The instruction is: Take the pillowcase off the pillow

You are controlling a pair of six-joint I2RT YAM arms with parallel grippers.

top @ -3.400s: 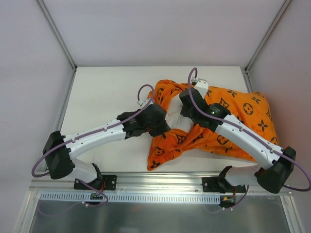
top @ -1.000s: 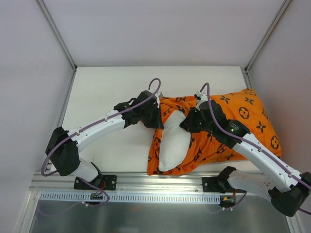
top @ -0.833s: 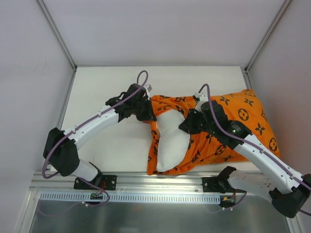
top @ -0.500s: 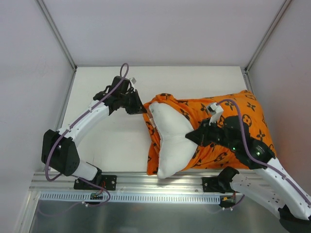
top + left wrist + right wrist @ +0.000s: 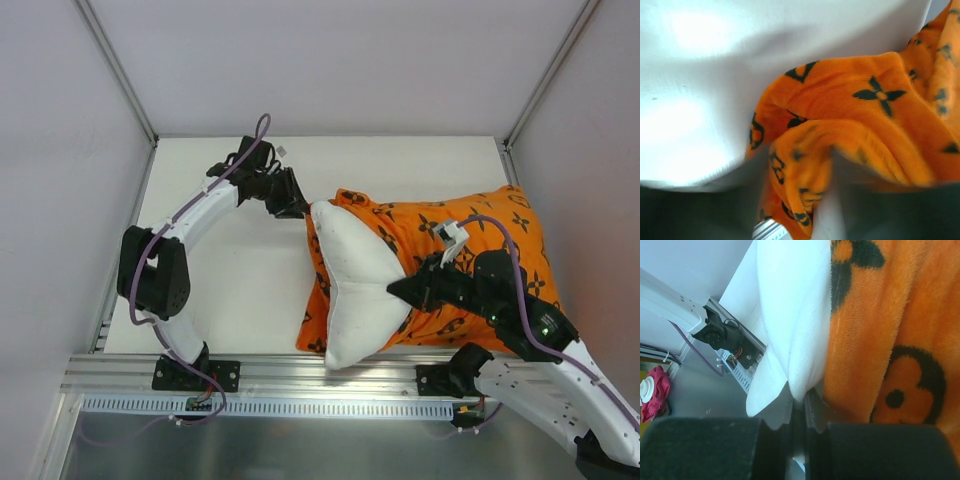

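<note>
The white pillow (image 5: 352, 285) sticks out of the open left end of the orange pillowcase (image 5: 470, 230), which still covers its right part. My left gripper (image 5: 297, 207) is at the case's upper left rim. In the left wrist view the left gripper (image 5: 800, 210) is partly open around a bunched fold of the pillowcase (image 5: 860, 115), with the pillow (image 5: 700, 95) beside it, blurred. My right gripper (image 5: 396, 290) is shut on a pinch of the pillow's edge. The right wrist view shows the right gripper (image 5: 799, 395) clamping the pillow (image 5: 795, 305) beside the pillowcase (image 5: 895, 340).
The metal rail (image 5: 300, 375) runs along the table's near edge, just below the pillow's front corner. Side walls and corner posts (image 5: 118, 70) enclose the table (image 5: 220, 290). The left arm base (image 5: 720, 332) shows in the right wrist view.
The pillowcase's open rim was pulled toward the back left and the pillow toward the near edge. Much more white pillow is now bared. The right arm drew back toward its base.
</note>
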